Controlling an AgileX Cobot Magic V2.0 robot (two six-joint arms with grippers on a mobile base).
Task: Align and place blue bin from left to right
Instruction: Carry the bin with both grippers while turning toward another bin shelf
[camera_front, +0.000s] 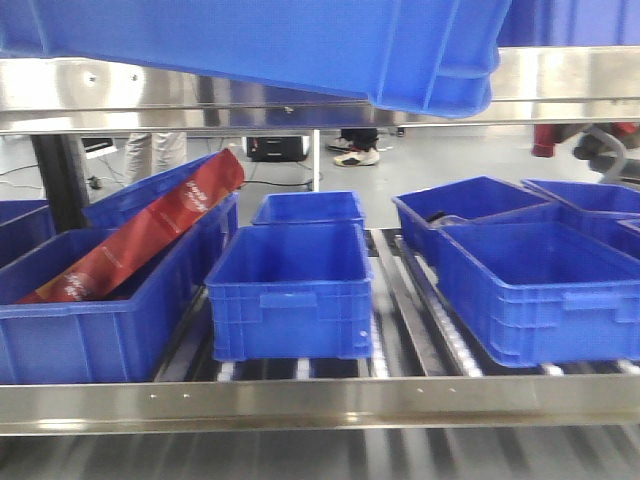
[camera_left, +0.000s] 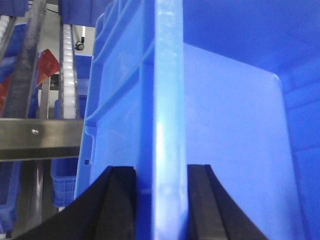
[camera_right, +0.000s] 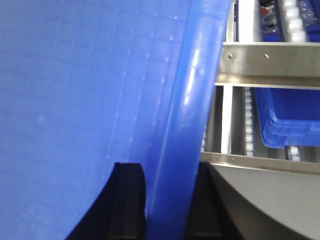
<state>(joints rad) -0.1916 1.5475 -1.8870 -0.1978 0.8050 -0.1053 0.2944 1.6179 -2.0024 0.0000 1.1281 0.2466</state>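
1. Exterior front-facing view shows the big bright-blue plastic bin (camera_front: 300, 40) up high, along the top of the picture. It hangs above the roller shelf (camera_front: 400, 290) and the shiny steel rail (camera_front: 300, 400) at the front. Its right corner sits a bit lower than the rest.
2. On the left wrist view, the left gripper (camera_left: 161, 200) is clamped on the bin's thick rim (camera_left: 170, 100). One black finger (camera_left: 122, 205) is on each side of the wall.
3. On the right wrist view, the right gripper (camera_right: 167, 200) pinches the rim in the same way.
4. The bin looks hard and stiff, so it should not bend. I think it is light, because the inside that shows looks empty. But it is wide, and its walls are smooth and may slip.
5. The best place to hold it is the thick rim, one gripper at each end, so it does not tip.
6. Down on the shelf sit other blue bins (camera_front: 290, 300). The one on the left holds a long red packet (camera_front: 140, 235).
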